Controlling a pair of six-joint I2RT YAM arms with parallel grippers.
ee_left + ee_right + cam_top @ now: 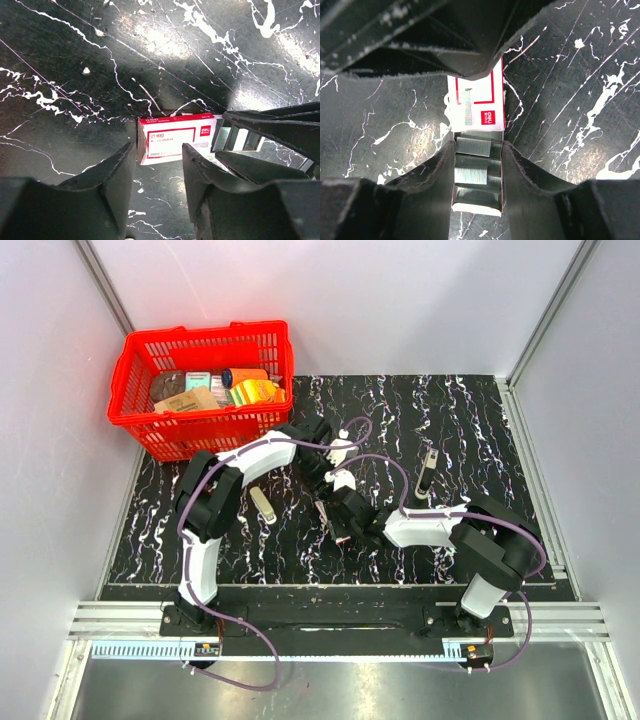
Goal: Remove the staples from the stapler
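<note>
On counter (75,60): left fingers (115,175) apart, straddling red-and-white packet (172,137); right fingers (525,180) clamped on its slid-out tray (472,172); stapler (428,472) lies well apart.

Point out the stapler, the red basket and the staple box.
stapler (427,472), top external view, middle of its body.
red basket (190,437), top external view, near wall.
staple box (175,137), left wrist view, its printed top face.
</note>
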